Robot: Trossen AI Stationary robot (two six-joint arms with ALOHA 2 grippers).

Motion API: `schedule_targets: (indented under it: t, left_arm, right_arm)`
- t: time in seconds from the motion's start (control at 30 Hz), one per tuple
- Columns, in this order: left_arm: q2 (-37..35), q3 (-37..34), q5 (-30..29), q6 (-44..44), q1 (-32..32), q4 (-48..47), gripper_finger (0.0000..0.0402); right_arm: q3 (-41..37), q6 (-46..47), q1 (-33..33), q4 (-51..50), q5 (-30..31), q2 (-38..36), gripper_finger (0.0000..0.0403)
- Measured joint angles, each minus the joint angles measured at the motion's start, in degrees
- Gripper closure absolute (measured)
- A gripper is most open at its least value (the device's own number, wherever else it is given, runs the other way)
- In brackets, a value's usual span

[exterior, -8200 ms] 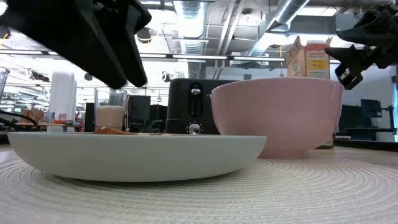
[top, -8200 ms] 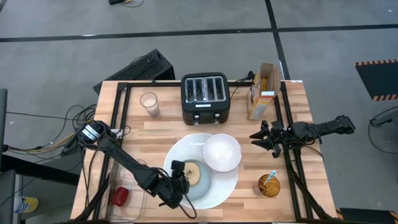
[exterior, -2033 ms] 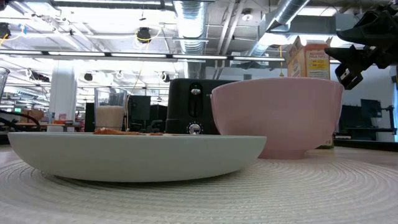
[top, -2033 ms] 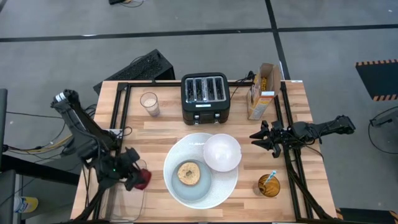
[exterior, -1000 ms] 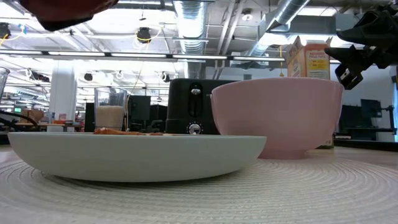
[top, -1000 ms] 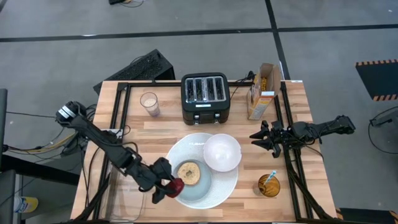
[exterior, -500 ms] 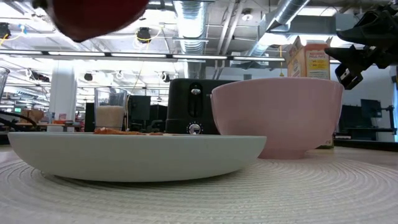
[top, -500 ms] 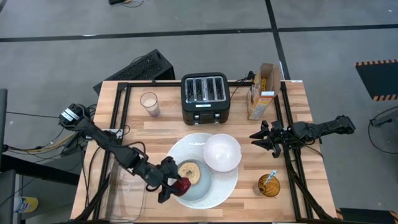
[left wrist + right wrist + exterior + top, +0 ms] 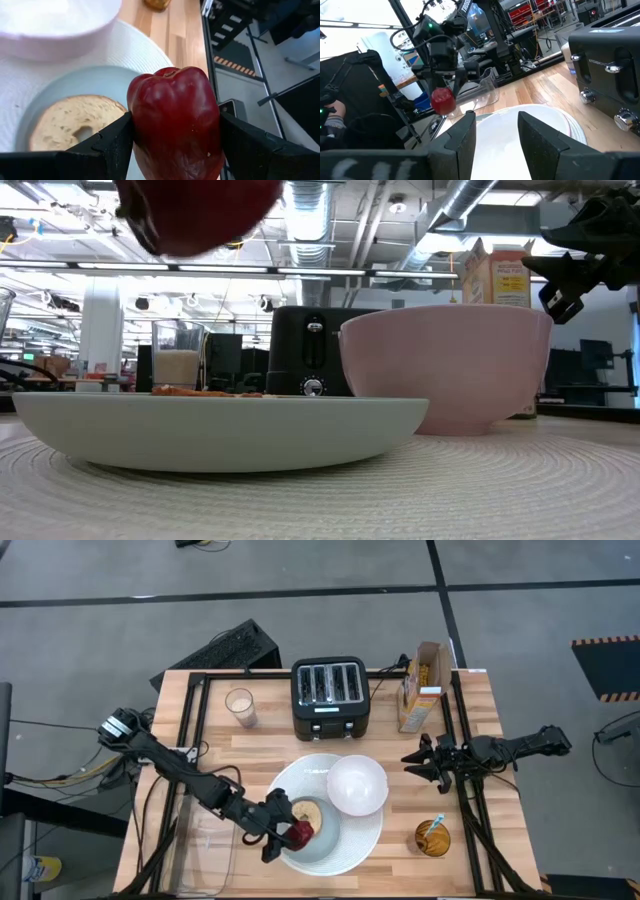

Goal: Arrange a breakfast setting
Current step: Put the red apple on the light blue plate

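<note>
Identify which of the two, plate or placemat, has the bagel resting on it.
The pale blue-grey plate holds the round tan bagel; it sits on the large round white placemat, which bears no bagel directly.

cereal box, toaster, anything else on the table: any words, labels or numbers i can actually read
None can be read.
cereal box: print on its front, too small.
cereal box in the low view: label blurred.
black toaster: no legible marking.

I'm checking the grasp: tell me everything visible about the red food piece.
The red food piece looks like a glossy, dark red pepper-shaped item with a dimpled top. It is clamped between the left gripper's two dark fingers, held in the air above the pale blue-grey plate, next to the bagel, touching nothing else.
</note>
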Motion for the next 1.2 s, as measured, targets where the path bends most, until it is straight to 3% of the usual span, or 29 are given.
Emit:
schedule_targets:
  t: [0.7, 1.2]
  left_arm:
    - [12.62, 0.02, 7.26, -5.21, 0.71, 9.24, 0.0158]
    - [13.56, 0.02, 7.67, -7.09, 0.79, 7.73, 0.0153]
  right_arm:
    - [-0.01, 0.00, -0.01, -0.02, -0.02, 0.01, 0.0235]
    - [0.00, 0.00, 0.01, -0.02, -0.01, 0.01, 0.0235]
